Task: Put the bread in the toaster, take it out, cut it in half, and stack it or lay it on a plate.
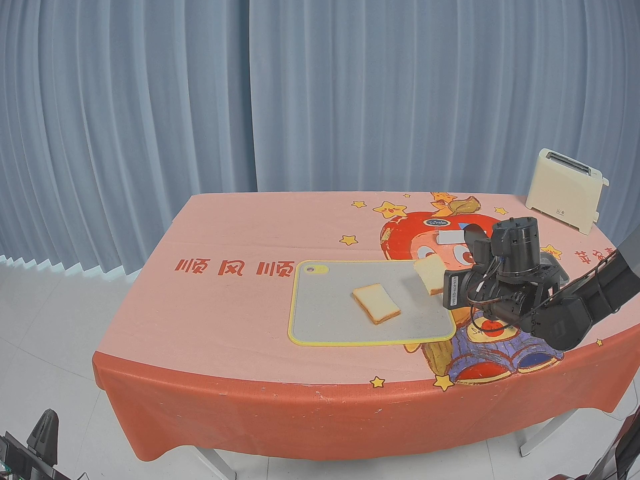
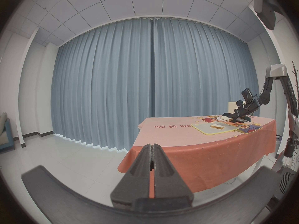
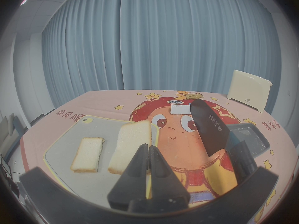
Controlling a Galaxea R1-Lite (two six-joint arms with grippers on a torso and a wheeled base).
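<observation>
Grey board (image 1: 320, 318) bears one pale half-slice (image 1: 377, 303); right gripper (image 3: 148, 148) clamps the other half-slice (image 3: 130, 143).

Right arm (image 1: 587, 301): extended in from the robot's right side, forearm angled down and across toward the centre, wrist (image 1: 517, 245) bent so the tool end faces the robot's left. Right gripper (image 3: 147, 147): both fingers (image 3: 134, 168) pressed together, clamped on the near edge of a half slice of bread (image 3: 130, 145), which is held tilted. From the left wrist view the same gripper (image 2: 229, 114) points downward at a slant.

Left gripper (image 2: 151, 147): fingers (image 2: 168, 175) fully closed against each other, nothing between them. It is parked low at the robot's left (image 1: 41, 435), a little above tabletop level, pointing roughly level.
</observation>
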